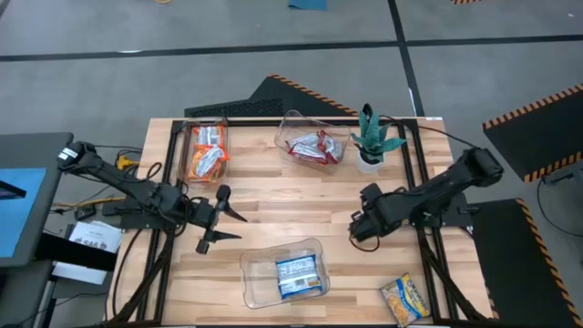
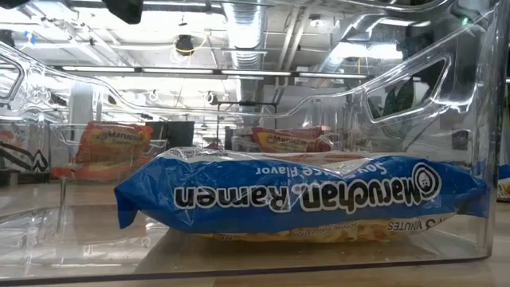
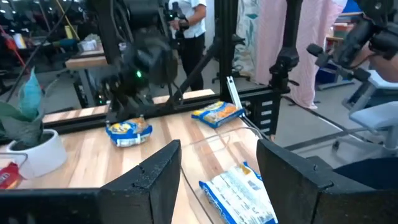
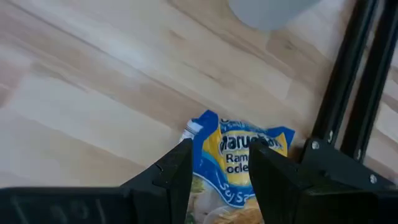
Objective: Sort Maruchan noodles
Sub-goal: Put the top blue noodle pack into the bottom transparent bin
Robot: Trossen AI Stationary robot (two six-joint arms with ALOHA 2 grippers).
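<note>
High view from overhead: a wooden table [image 1: 301, 219] holds 3 clear bins, with Maruchan packets sorted among them. The left gripper [image 1: 225, 219] hovers just left of table center with its fingers partly open and empty. The right gripper [image 1: 363, 228] sits low over the right half of the table; the right wrist view shows its fingers [image 4: 171, 171] partly open above a yellow-and-blue packet [image 4: 239, 155] on the wood, and the left wrist view shows that packet [image 3: 129, 132] under the far arm. A near bin [image 1: 282, 271] at the front edge holds 1 blue-and-white packet [image 1: 298, 274], which fills the low view [image 2: 303, 195] lying flat inside the clear walls. A back-left bin [image 1: 206, 150] contains orange packets [image 1: 208, 160], and a back-center bin [image 1: 312, 141] contains red-and-white packets [image 1: 316, 148]. Another yellow packet [image 1: 404, 298] lies loose at the front right corner. A small potted plant [image 1: 373, 138] stands beside the back-center bin.
</note>
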